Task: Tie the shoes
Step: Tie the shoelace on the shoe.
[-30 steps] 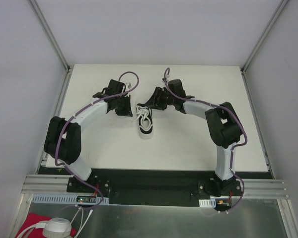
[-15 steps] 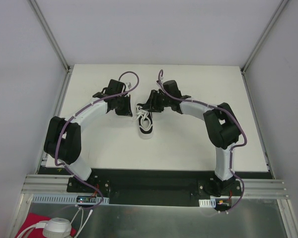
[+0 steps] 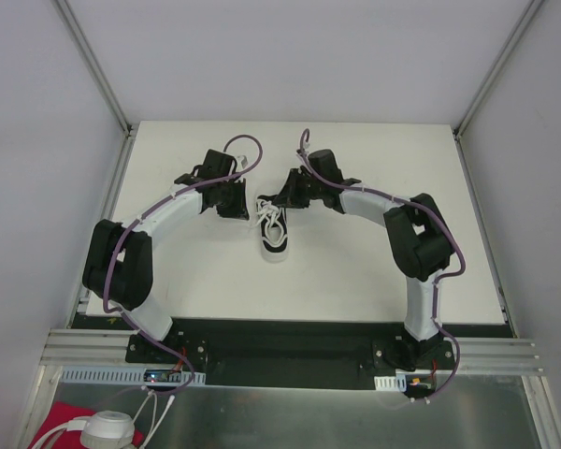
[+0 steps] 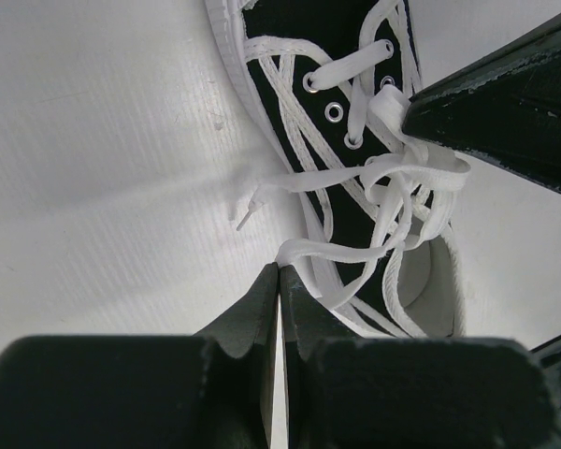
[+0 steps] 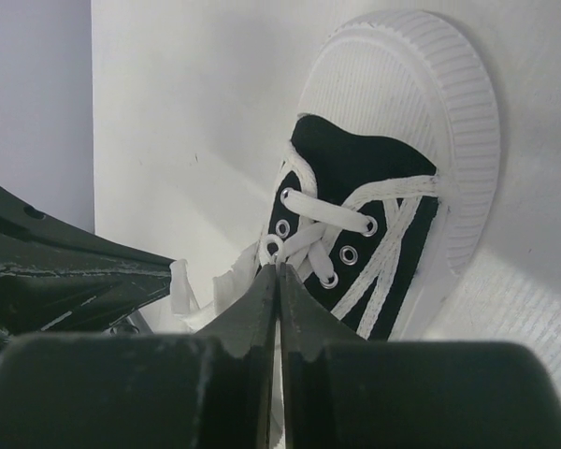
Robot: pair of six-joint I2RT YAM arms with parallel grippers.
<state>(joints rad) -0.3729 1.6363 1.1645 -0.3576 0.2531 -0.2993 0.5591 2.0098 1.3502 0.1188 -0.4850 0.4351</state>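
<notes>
Left gripper (image 4: 279, 273): jaws pinched together on a lace (image 4: 329, 250). Right gripper (image 5: 279, 269): likewise, at the sneaker (image 5: 355, 173) eyelets. Risk: the thin lace slips free, or a pull drags the sneaker.

From above, the laces (image 3: 274, 221) are too small to trace. The left wrist view cuts the sneaker (image 4: 346, 215) off at its top edge, toe unseen. The right gripper (image 5: 279, 268) hides the heel in its own view — whether a lace is pinched between its closed fingers cannot be told
</notes>
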